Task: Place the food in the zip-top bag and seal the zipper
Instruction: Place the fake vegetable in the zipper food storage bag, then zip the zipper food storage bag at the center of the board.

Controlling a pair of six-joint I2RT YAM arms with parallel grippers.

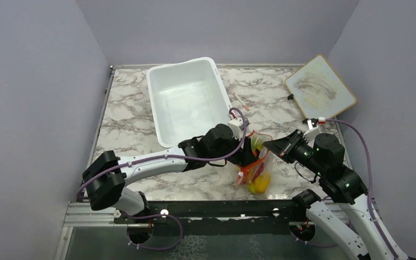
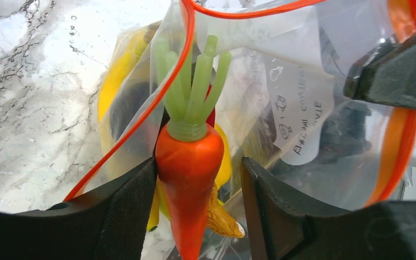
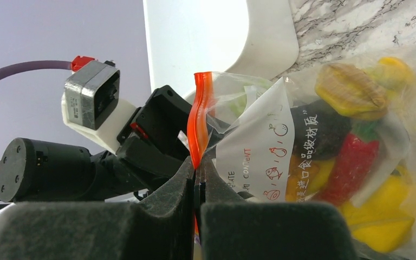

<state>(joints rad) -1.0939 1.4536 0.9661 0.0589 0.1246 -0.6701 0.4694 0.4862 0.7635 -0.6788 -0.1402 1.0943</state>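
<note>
The zip-top bag (image 1: pixel 259 165) lies near the front edge of the worktop (image 1: pixel 130 119), at about 5 o'clock from the white tub (image 1: pixel 153 97), with both arms meeting over it. The right claw (image 3: pixel 196 173) is pressed together on the zipper (image 3: pixel 199 116), pinching the red-orange strip and lifting it upright, probably to hold the mouth agape for loading. The left claw (image 2: pixel 196 184) is spread, with the carrot (image 2: pixel 187 157) between its fingers (image 2: pixel 124 211), green top pointing into the opening. The carrot touches one pad and there is a gap at the other, so it looks loose rather than gripped. Through the film the right wrist view shows a red chili (image 3: pixel 352 162), a yellow pepper (image 3: pixel 382 222) and a dark round fruit (image 3: pixel 319 130) already inside, at 3 to 4 o'clock of the pinch. Much is hard to read. The carrot's tip runs off the bottom of the left wrist view. From above, the left arm covers the bag's mouth, so how far in the carrot sits cannot be told. The yellow shape behind the film at 10 o'clock of the carrot may be the banana, and the tan piece at the top of the pile is unclear.
</note>
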